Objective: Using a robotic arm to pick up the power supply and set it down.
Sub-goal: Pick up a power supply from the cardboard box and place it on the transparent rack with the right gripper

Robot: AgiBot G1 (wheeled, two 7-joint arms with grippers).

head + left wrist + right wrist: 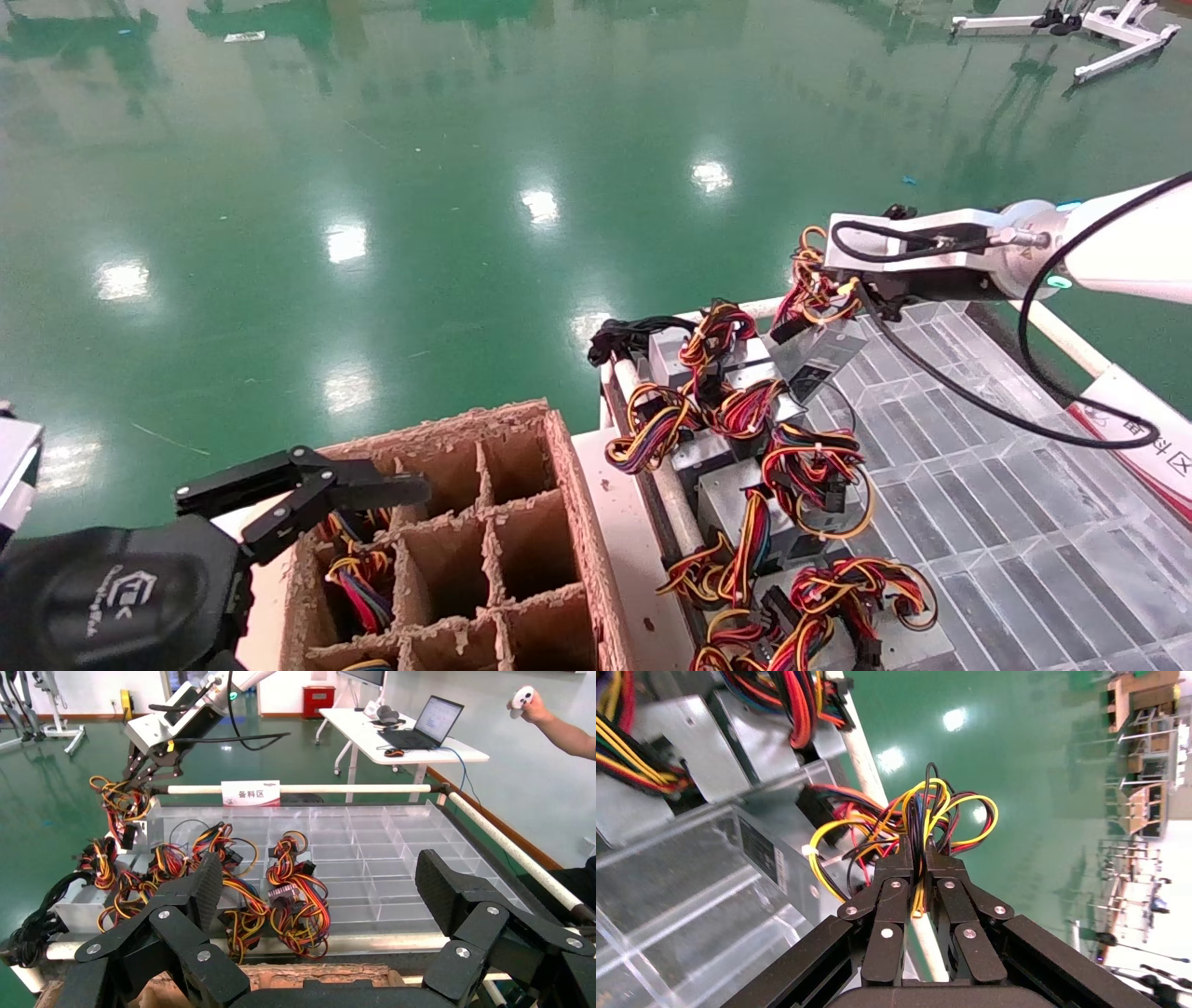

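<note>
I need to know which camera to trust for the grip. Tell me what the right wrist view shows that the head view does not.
Only the right wrist view shows the black two-finger right gripper shut on the looped red, yellow and black wire bundle, not on the box itself.

Only the head view shows the brown cardboard divider box and the open black left gripper over it.

Both show the small silver-grey metal power supply hanging tilted over the clear plastic compartment tray.

Power supply (pixel 812 359) – silver box, tilted, hanging by wire bundle (pixel 926 822).
</note>
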